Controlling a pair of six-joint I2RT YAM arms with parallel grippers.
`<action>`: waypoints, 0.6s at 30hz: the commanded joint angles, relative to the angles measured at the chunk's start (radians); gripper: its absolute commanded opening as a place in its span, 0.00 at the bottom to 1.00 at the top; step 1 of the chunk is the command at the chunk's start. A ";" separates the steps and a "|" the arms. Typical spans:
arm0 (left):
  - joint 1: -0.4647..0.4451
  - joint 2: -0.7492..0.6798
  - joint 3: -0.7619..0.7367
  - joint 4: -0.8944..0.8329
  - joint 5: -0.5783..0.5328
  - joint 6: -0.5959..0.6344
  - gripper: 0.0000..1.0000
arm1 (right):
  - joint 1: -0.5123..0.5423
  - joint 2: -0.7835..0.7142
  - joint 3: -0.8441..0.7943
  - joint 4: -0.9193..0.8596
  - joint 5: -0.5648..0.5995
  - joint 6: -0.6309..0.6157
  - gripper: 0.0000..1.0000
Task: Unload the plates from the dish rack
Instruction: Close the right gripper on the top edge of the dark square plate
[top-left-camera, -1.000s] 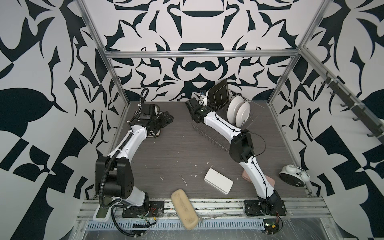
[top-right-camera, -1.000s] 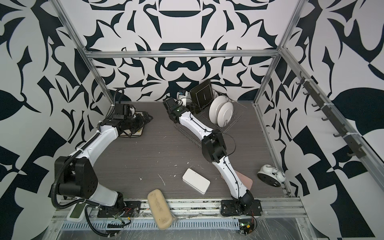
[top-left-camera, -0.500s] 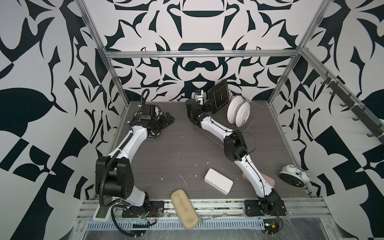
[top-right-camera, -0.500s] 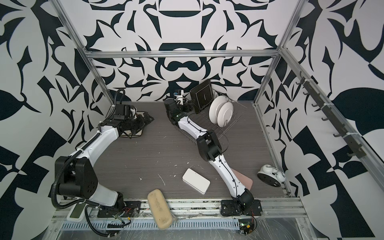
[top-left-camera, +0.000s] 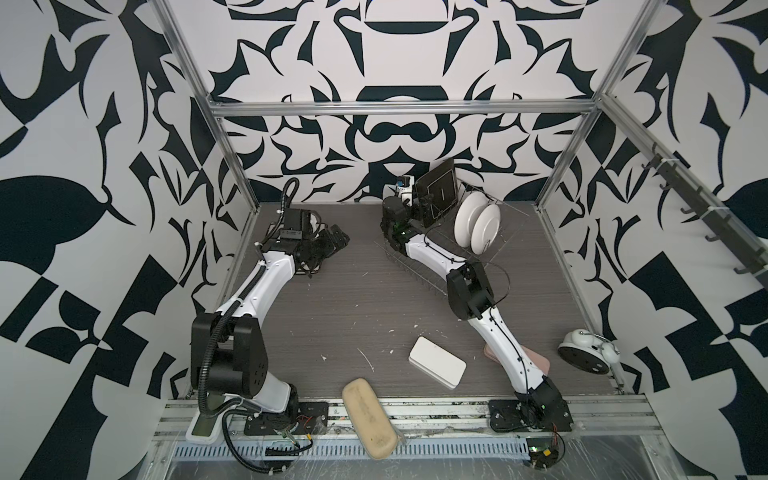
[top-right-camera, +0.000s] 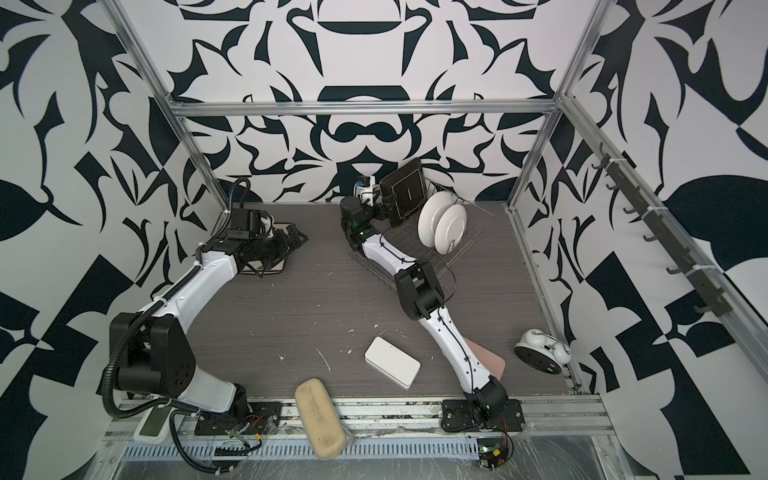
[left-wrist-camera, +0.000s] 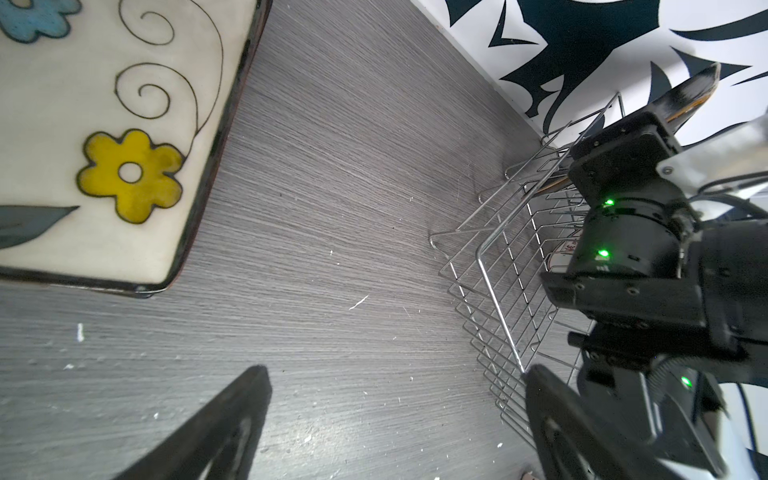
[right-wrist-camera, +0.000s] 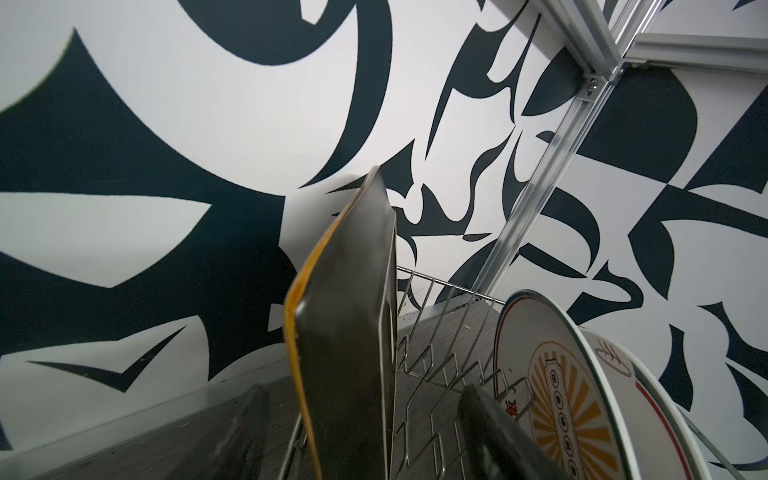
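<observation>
The silver wire dish rack (top-left-camera: 419, 270) (top-right-camera: 376, 268) stands at the back right. A black square plate (top-left-camera: 438, 193) (right-wrist-camera: 345, 332) stands upright at its far end. Two round white plates (top-left-camera: 478, 222) (right-wrist-camera: 557, 395) with printed faces stand to the right of it. My right gripper (top-left-camera: 417, 205) (right-wrist-camera: 370, 436) is open, its fingers on either side of the black plate's lower edge, with gaps showing on both sides. My left gripper (top-left-camera: 334, 241) (left-wrist-camera: 395, 374) is open and empty at the back left. It hangs above the table beside a flat square plate (left-wrist-camera: 104, 124) (top-left-camera: 309, 272) with a flowered cream face and dark rim.
A white rounded box (top-left-camera: 436, 368) lies at the front middle and a tan oblong pad (top-left-camera: 370, 417) on the front rail. A pink thing (top-left-camera: 538, 361) lies under the right arm. A white round clock-like thing (top-left-camera: 586, 351) is at the right wall.
My right gripper has moved back to the black plate's edge, and its elbow has swung left over the rack. The left arm has barely moved.
</observation>
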 joint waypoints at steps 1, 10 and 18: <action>0.005 -0.006 0.028 -0.038 0.015 0.013 0.99 | -0.010 -0.003 0.043 0.118 0.005 -0.046 0.75; 0.005 -0.011 0.030 -0.053 0.009 0.022 0.99 | -0.026 0.079 0.133 0.213 -0.025 -0.079 0.70; 0.006 -0.002 0.040 -0.060 0.008 0.025 0.99 | -0.035 0.103 0.140 0.314 -0.058 -0.097 0.65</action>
